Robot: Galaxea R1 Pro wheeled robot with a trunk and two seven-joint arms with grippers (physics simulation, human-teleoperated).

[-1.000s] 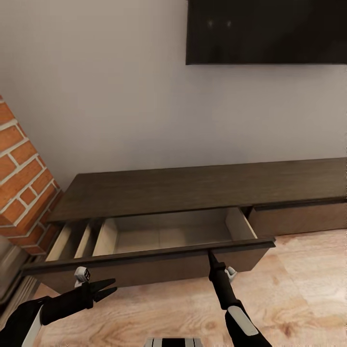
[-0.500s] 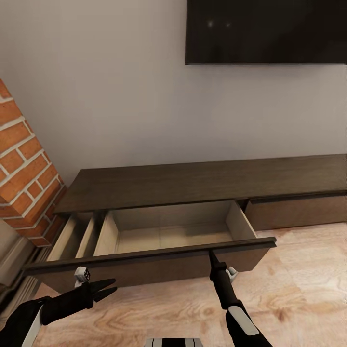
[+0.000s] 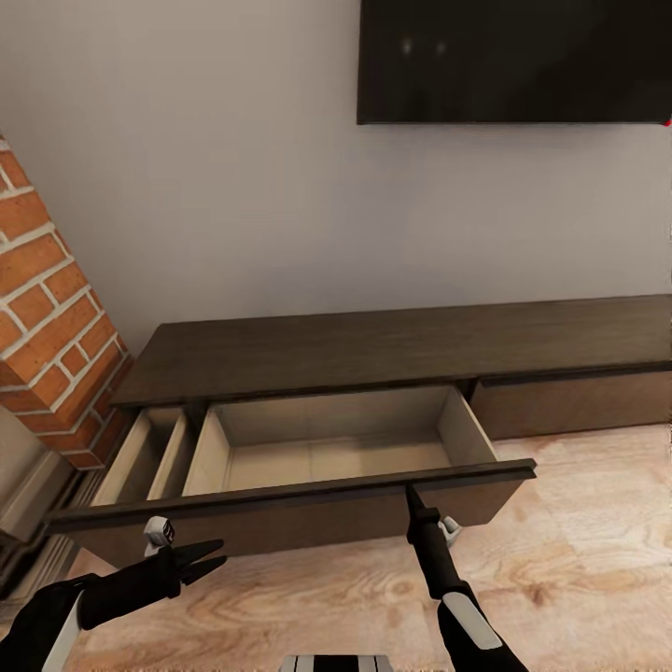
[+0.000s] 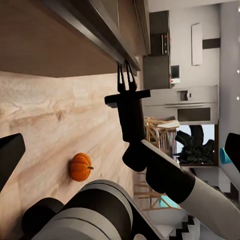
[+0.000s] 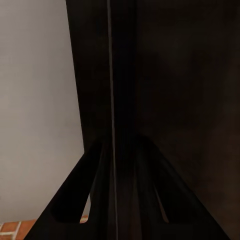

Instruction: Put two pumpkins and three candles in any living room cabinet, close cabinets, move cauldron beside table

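Head view, flat dark-wood cabinet (image 3: 392, 350), left wrist view, ribbed pumpkin (image 4: 80, 167)

1. The cabinet (image 3: 392, 350) is dark brown wood; its open drawer (image 3: 327, 457) is pale beige inside
2. The floor (image 3: 579, 560) shows light, wavy wood grain
3. The brick column (image 3: 51, 308) is orange-red with pale mortar lines
4. The wall (image 3: 233, 187) is plain light grey
5. The pumpkin (image 4: 80, 167) is bright orange
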